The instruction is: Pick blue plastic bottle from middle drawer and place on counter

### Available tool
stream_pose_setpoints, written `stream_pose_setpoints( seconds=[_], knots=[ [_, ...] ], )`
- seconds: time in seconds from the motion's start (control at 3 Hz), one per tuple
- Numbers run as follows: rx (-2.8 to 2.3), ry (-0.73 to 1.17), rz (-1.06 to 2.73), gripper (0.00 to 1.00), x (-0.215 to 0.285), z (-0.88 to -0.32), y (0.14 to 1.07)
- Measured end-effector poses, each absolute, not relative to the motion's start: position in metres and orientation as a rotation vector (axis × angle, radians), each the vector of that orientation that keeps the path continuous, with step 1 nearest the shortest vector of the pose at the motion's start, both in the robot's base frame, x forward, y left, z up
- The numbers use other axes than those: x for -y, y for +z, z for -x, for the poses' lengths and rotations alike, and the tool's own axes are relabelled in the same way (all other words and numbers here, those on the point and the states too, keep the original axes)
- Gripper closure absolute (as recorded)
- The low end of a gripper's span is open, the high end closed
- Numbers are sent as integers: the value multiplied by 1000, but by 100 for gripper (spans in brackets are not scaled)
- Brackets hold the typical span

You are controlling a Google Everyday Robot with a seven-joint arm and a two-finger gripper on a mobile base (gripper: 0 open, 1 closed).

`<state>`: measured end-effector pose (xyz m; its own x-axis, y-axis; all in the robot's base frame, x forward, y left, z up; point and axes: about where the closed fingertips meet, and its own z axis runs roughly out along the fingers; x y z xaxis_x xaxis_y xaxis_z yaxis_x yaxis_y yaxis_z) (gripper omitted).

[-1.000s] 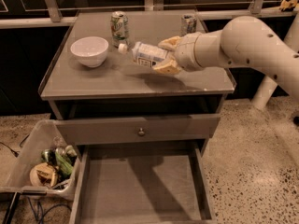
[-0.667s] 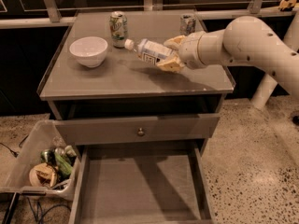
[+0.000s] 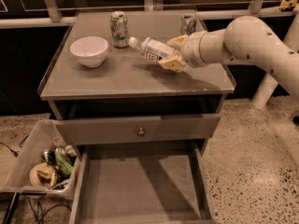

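1. Table (image 3: pixel 112 80): glossy grey top, chipped front edge.
2. Middle drawer (image 3: pixel 140 190): pulled out under the knobbed drawer front (image 3: pixel 138 131).
3. Bin (image 3: pixel 23 160): on the floor left of the drawer, scraps inside.
4. White arm (image 3: pixel 247 38): reaches in from the right.
5. White bowl (image 3: pixel 88 50): table's left side.
6. Gripper (image 3: pixel 172 53): over the table's right-centre, opening around the bottle's base end.
7. Blue plastic bottle (image 3: pixel 150 49): held tilted over the table, cap pointing up-left.
8. Two cans (image 3: pixel 119 22) (image 3: pixel 188 24): upright near the back edge.
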<state>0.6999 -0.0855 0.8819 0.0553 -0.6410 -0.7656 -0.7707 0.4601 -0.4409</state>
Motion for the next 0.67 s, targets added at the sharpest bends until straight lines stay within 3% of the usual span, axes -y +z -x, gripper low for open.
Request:
stream_pose_setpoints(
  seconds=[0.67],
  knots=[
    [-1647, 153, 1241, 36, 85, -700, 882]
  ],
)
